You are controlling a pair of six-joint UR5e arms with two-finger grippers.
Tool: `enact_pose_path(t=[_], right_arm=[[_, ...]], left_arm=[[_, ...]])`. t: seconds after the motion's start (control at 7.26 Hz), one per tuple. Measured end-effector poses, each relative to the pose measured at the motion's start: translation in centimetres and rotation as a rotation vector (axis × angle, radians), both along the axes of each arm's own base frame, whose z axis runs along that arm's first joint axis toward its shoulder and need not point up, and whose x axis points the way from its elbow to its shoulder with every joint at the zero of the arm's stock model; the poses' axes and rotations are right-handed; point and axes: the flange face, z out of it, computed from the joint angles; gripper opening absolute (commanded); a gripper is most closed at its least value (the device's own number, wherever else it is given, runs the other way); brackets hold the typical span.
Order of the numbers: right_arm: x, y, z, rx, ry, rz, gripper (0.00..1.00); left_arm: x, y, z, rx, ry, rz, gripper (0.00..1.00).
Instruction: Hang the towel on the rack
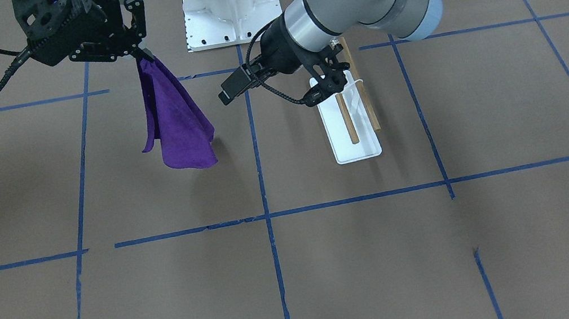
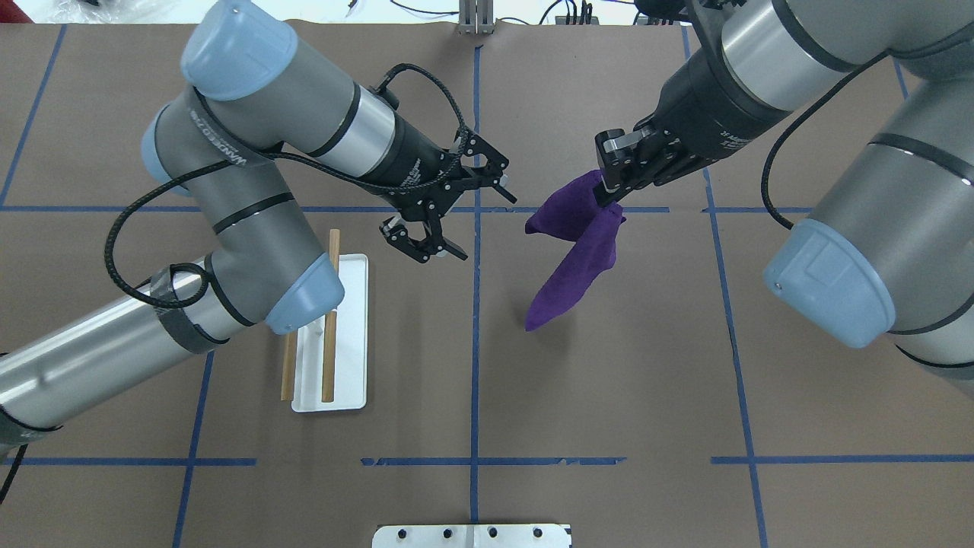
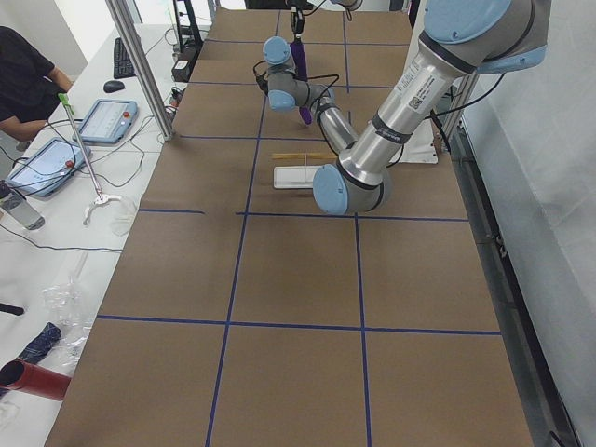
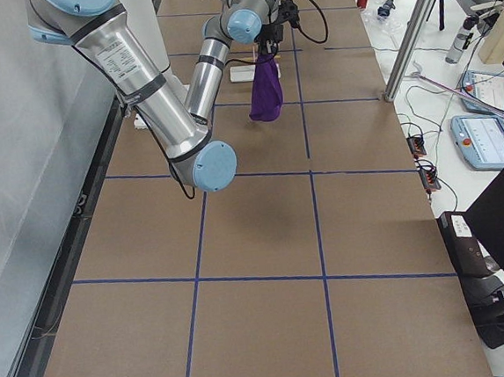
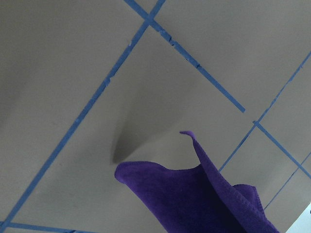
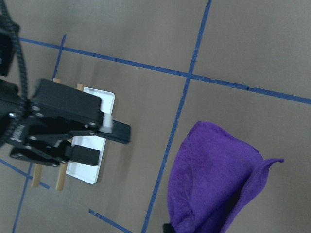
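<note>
The purple towel (image 2: 574,262) hangs in the air from one corner, pinched by my right gripper (image 2: 609,196), which is shut on it. It also shows in the front view (image 1: 177,125) under that gripper (image 1: 145,56), and in both wrist views (image 5: 204,204) (image 6: 218,179). The rack (image 2: 351,335), a white base with two wooden dowels (image 2: 329,358), stands on the table under my left arm. My left gripper (image 2: 488,228) is open and empty. It hovers between the rack and the towel, touching neither.
The brown table (image 2: 609,396) carries a grid of blue tape lines. The white bolted robot pedestal (image 1: 231,2) stands at the robot's side. My left elbow (image 2: 304,297) hangs over the rack's near end. Operators' desks with tablets (image 3: 102,121) lie along the table's long side across from the robot.
</note>
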Motion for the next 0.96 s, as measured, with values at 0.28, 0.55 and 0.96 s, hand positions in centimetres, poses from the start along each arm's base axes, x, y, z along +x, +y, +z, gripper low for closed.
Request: enact_pose_path(t=[0.28,0.55,0.96], right_arm=[[-0.1,0.2,-0.4,0.004,-0.018,0.003,0.0],[-0.2,0.3,-0.5,0.006,-0.02,0.002,0.0],[-1.0,0.7,-0.7,0.017,-0.015,0.0,0.0]], left_arm=[[0.9,-0.3,-1.4,-0.025,0.005,-0.013,0.9],[0.7,-0.1,-2.7,-0.043,0.027,-0.018,0.86],[0.1,0.4,-5.1,-0.084,0.079,-0.021,0.71]])
